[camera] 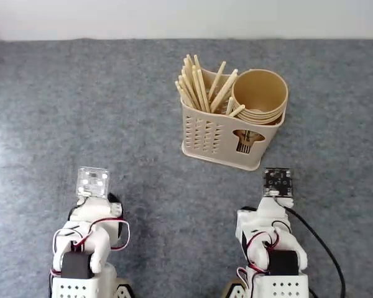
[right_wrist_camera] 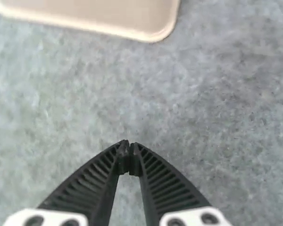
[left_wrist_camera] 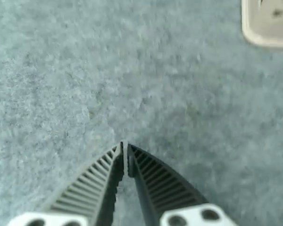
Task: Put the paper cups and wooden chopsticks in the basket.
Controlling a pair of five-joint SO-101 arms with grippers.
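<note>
Cups [camera: 260,93] and chopsticks [camera: 199,87] sit in the basket [camera: 205,133], bottoms hidden; left gripper [left_wrist_camera: 125,150] and right gripper [right_wrist_camera: 126,150] are pressed together, apparently on nothing.

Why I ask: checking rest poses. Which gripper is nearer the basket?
Right. The right gripper sits just in front of the basket, by its near wall; the left gripper is well off to its side.
</note>
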